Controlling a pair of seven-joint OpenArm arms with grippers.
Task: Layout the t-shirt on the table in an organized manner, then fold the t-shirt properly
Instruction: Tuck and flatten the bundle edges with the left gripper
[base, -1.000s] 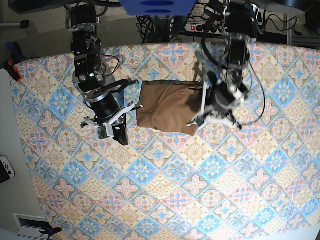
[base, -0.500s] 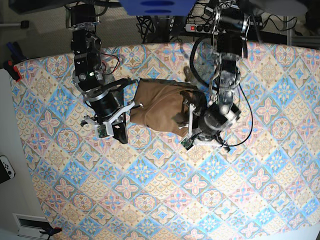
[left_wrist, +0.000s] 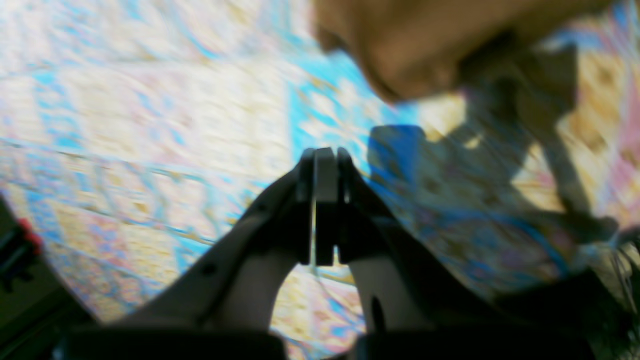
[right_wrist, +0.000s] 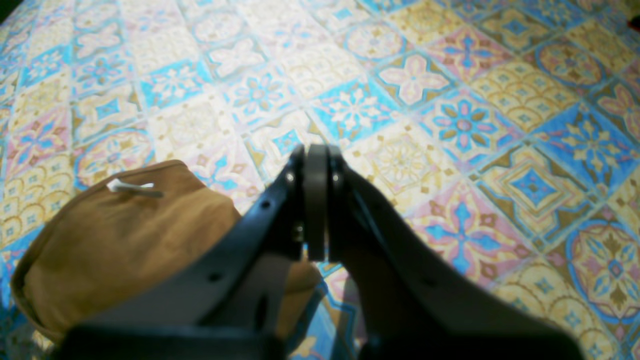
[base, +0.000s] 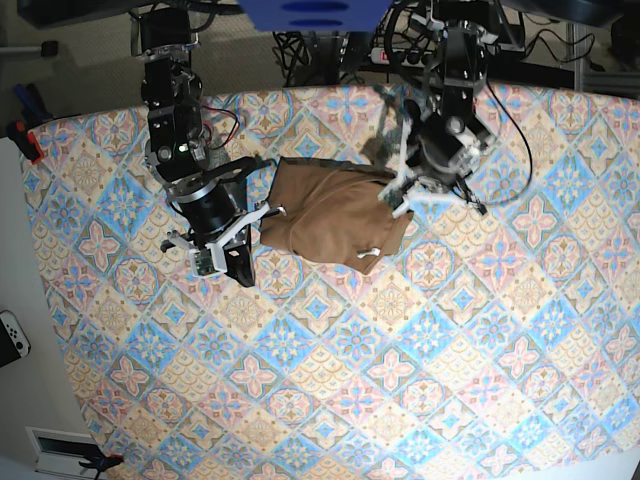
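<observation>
Patterned worktop (base: 330, 350) carries the shirt (base: 330, 212), bunched up between both arms. Left fingers (left_wrist: 320, 165) and right fingers (right_wrist: 315, 155) are pressed together, empty; laying out and folding are still left.

1 t-shirt (base: 332, 212), 1 table (base: 420, 380), 2 grippers: left gripper (left_wrist: 320, 165), right gripper (right_wrist: 316, 155).

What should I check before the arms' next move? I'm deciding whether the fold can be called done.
1. Left gripper free of cloth: ok, shut on nothing.
2. Right gripper free of cloth: ok, shut, empty.
3. t-shirt fully on the table: ok.
4. Fold compact: not ok, irregular bunched heap.
5. Edges neat: not ok, white tag pokes out.
6. Layers aligned underneath: cannot tell.
</observation>
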